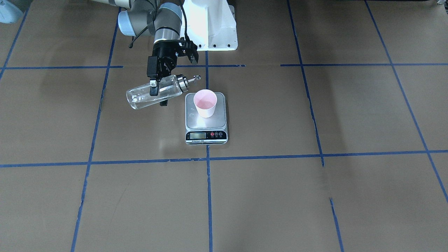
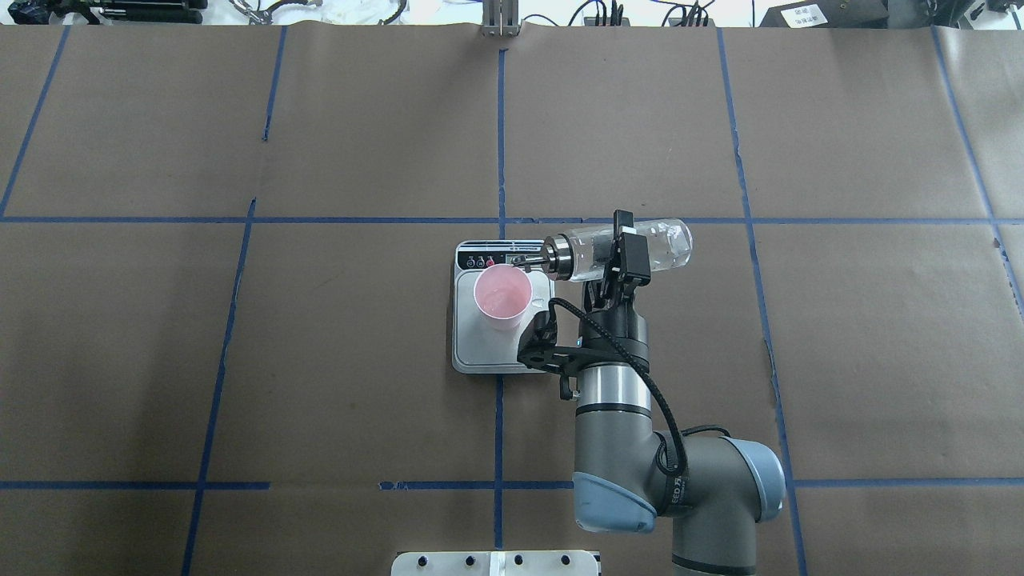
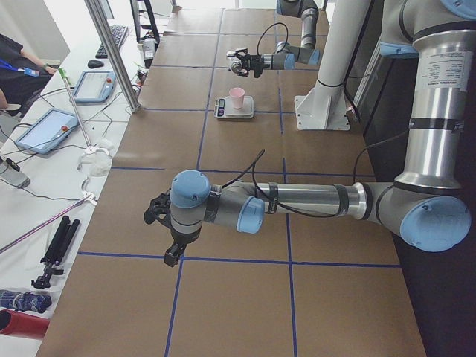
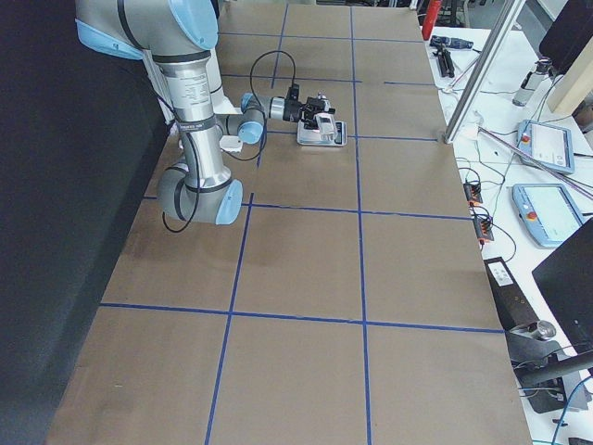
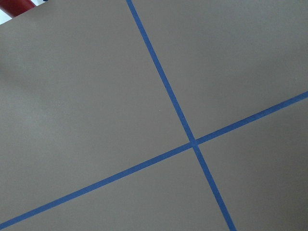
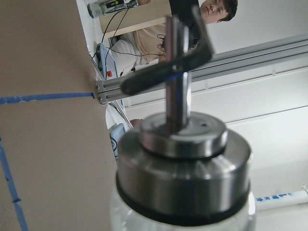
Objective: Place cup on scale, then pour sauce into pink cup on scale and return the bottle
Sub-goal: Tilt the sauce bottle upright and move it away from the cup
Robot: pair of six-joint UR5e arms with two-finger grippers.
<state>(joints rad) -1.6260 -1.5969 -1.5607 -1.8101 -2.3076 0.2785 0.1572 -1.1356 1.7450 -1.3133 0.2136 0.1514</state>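
Observation:
My right gripper (image 1: 158,91) is shut on the clear glass bottle (image 1: 140,96) around its middle and holds it almost level above the table. The bottle's silver spout (image 1: 194,78) points toward the pink cup (image 1: 205,103), which stands upright on the silver scale (image 1: 206,122). In the overhead view the spout (image 2: 528,260) reaches the rim of the cup (image 2: 502,296) on the scale (image 2: 488,352). Liquid in the bottle is hard to make out. The right wrist view is filled by the bottle's cap (image 6: 183,163). My left gripper (image 3: 174,251) hangs over bare table far from the scale; I cannot tell its state.
The white robot base (image 1: 210,24) stands just behind the scale. Blue tape lines (image 5: 192,142) cross the brown table. A side bench with tablets (image 3: 44,130) and a pole (image 3: 111,52) runs along the operators' side. A person (image 6: 216,9) shows in the right wrist view.

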